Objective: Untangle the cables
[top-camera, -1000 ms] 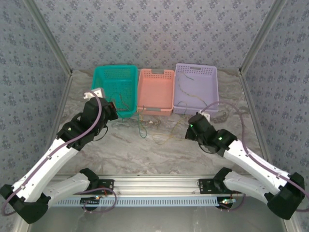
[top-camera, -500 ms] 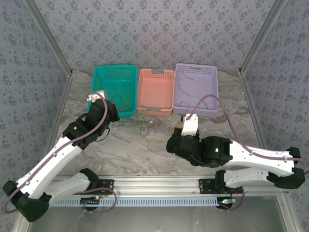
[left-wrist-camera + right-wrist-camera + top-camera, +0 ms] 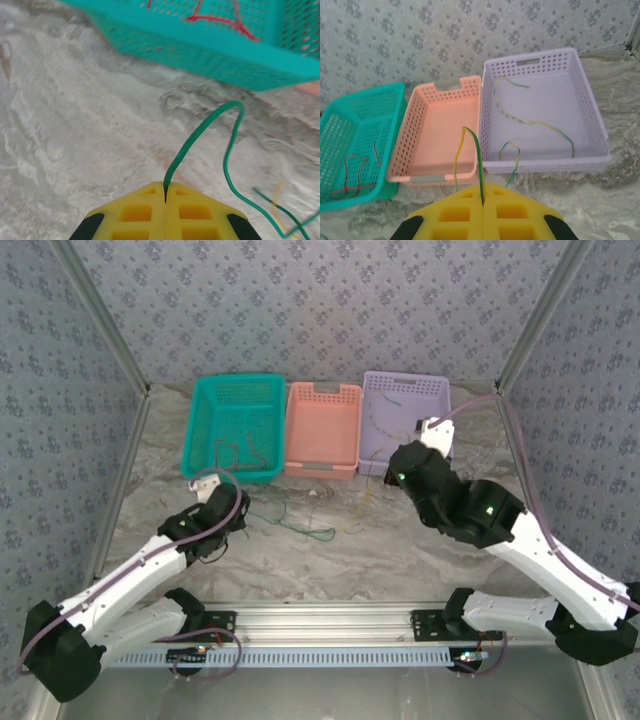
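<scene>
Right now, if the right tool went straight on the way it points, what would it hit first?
Likely the seam where the pink basket meets the purple basket; depth is unclear.

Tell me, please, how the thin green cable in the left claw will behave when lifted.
Probably floppy: the thin green cable arcs from the shut left claw and droops back to the marbled table. Likely very light, being so thin.

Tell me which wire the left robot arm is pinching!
Find the teal plastic basket at the back left. In front of it a thin green wire loops out of the left arm's shut yellow jaws. It is plain green, unlike the red wire in that basket and the yellow-and-green wire the right arm holds.
</scene>
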Controlling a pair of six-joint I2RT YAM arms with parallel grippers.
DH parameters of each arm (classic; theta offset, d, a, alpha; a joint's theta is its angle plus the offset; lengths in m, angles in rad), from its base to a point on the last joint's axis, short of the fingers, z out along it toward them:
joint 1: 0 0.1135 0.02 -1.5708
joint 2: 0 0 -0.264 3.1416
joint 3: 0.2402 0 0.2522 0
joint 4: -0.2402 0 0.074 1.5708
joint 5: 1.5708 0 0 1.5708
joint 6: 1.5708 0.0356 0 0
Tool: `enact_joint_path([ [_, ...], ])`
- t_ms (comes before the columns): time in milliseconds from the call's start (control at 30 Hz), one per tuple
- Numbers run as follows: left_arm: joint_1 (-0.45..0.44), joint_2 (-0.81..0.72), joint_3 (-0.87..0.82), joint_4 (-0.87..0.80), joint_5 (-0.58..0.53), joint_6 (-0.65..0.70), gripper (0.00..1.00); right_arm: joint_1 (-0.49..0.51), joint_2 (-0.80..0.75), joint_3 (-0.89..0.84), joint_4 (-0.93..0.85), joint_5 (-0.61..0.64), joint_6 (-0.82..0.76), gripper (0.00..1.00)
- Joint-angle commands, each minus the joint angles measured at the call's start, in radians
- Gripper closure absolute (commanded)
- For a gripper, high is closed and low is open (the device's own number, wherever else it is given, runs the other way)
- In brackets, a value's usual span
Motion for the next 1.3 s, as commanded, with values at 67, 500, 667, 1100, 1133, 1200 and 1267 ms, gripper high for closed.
enact_joint_path([
  [67, 0.009, -0.032, -0.020, -0.005, -0.080, -0.057, 1.00, -0.058, -0.046, 0.012, -0.049, -0.058, -0.020, 1.00],
  [500, 0.013, 0.001, 0.023, 0.000, -0.076, -0.036, 1.00, -0.286, -0.121, -0.658, 0.044, -0.285, 0.204, 0.96],
  [667, 0.013, -0.005, 0.015, 0.022, -0.051, -0.048, 1.00, -0.372, -0.107, -0.644, 0.030, -0.287, 0.154, 0.48],
  [1100, 0.014, -0.068, -0.002, 0.003, -0.039, -0.107, 1.00, -0.317, 0.140, -0.392, 0.235, -0.431, 0.036, 0.40],
  [1133, 0.014, -0.080, -0.010, -0.004, -0.037, -0.119, 1.00, -0.330, 0.171, -0.394, 0.281, -0.457, 0.035, 0.40],
  [1200, 0.014, -0.114, -0.035, -0.007, -0.028, -0.143, 1.00, -0.366, 0.248, -0.390, 0.357, -0.528, 0.040, 0.40],
  [1267, 0.014, -0.143, -0.059, -0.008, -0.015, -0.156, 0.97, -0.386, 0.314, -0.384, 0.421, -0.574, 0.052, 0.41],
])
